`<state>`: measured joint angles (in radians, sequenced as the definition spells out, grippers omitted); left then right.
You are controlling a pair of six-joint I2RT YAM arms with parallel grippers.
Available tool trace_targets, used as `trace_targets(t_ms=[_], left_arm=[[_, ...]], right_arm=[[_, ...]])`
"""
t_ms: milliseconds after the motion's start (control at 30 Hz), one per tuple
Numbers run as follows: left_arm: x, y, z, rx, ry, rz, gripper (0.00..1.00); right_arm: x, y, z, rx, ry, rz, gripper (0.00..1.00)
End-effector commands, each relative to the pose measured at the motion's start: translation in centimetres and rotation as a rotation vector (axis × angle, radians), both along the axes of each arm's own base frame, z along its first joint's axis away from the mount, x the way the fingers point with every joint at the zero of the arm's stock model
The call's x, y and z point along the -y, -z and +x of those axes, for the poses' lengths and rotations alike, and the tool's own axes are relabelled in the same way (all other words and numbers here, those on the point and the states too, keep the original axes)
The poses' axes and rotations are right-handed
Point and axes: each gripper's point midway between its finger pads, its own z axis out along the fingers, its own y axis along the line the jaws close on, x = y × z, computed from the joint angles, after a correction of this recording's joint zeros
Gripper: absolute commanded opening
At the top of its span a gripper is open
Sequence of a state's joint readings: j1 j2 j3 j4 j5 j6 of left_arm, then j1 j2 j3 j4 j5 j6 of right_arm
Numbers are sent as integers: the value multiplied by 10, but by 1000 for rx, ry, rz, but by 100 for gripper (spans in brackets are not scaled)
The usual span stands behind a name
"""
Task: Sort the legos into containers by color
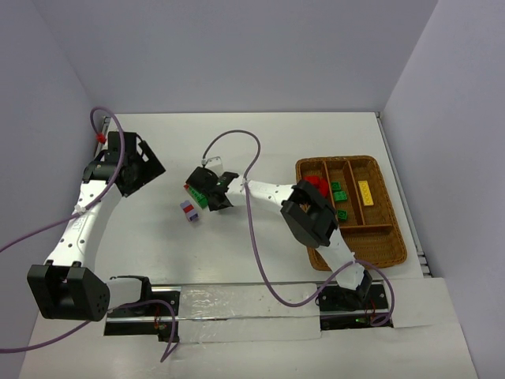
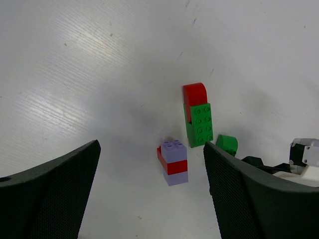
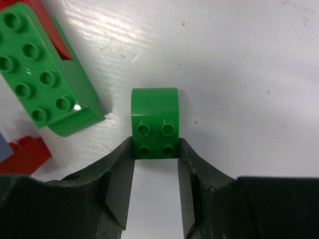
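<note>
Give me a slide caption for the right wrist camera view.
Right hand pinches a small round-ended green lego brick on the white table, beside a longer green lego brick.

No text, label, brand, number or sign can be read on the bricks, wicker tray, arms or table.
</note>
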<state>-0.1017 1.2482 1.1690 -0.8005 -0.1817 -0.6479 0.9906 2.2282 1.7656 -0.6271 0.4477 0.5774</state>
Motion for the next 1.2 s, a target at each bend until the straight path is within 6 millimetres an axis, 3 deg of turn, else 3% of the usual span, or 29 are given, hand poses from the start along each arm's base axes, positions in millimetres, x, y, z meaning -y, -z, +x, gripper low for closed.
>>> trace_targets(t_ms=[0,200,267,333,400,467,533,600,667,800,967,1067,1167], left_arm=[[5,-10,11,56,19,-28,92],[16,-11,16,67,58,-71,92],[22,-11,17,72,85,-79,92],[23,-10,16,62,109,-65,92],[21,-10,16,54,122,-34,92],[16,-8,15,42,113,-2,92],[16,-9,16,44,115,1,92],[18,-9,17,43,121,-9,92],[21,-6,16,38,125,-22,92],[21,3,14,12,125,-22,94],[19,7,11,-7,125,-14,94],[15,7,8,-11,119,5,94],[14,8,5,-15,117,11,94]], right_arm=[[8,-64,18,113,17,65,17],[71,-114,23,170,109,171,19],[120,-127,31,187,200,196,19],[163,-138,26,207,268,211,19],[218,-127,24,185,377,187,19],[254,-137,19,209,450,198,19],[307,-121,10,190,575,153,19],[327,-121,4,197,623,160,19],[360,-110,-5,188,697,163,19],[390,-89,-12,155,771,150,20],[408,-62,-8,125,814,135,26],[414,-50,-5,95,835,106,42],[409,-53,5,98,822,127,64]])
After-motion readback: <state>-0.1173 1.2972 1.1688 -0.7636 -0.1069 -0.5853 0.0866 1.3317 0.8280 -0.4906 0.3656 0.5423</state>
